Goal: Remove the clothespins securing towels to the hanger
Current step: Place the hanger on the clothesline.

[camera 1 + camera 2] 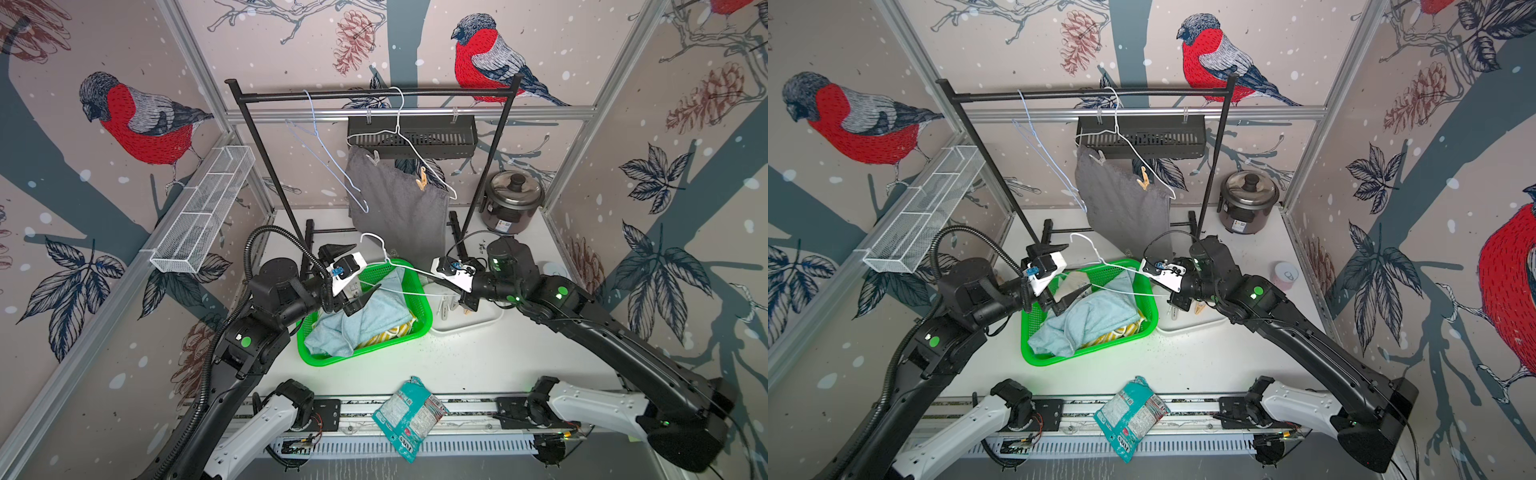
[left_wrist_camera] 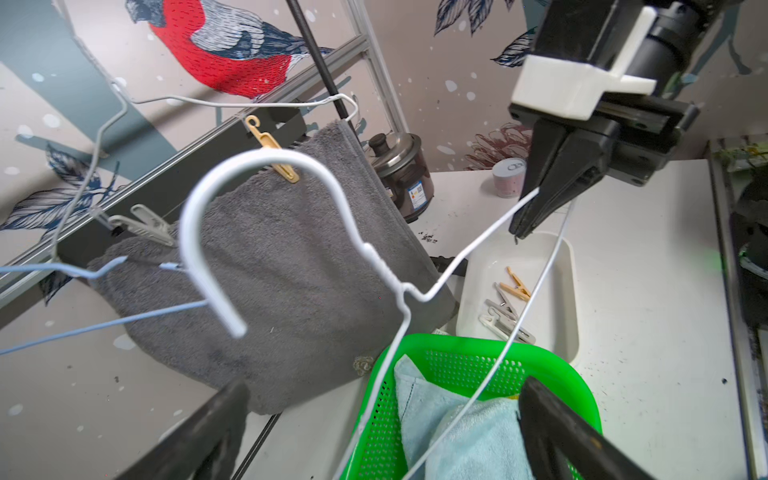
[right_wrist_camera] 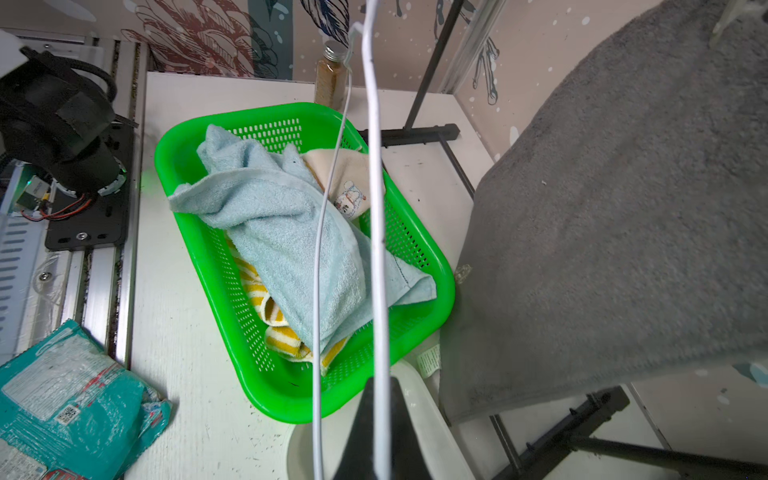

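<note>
So the right gripper [image 2: 521,226] is clamping shut on the bare white hanger [image 2: 266,155]. The left gripper [image 2: 384,386] is sitting wide open over the green basket [image 1: 365,354], gripping nothing. I'm thinking it should be swinging that hanger away slowly so the hook isn't snagging the grey towel [image 1: 399,216], upper centre in both top views, which is wearing two clothespins [image 1: 422,179]. The left wrist view is showing loose pegs [image 2: 509,307] in the tray [image 2: 561,307]; the top views are mostly hiding those.
</note>
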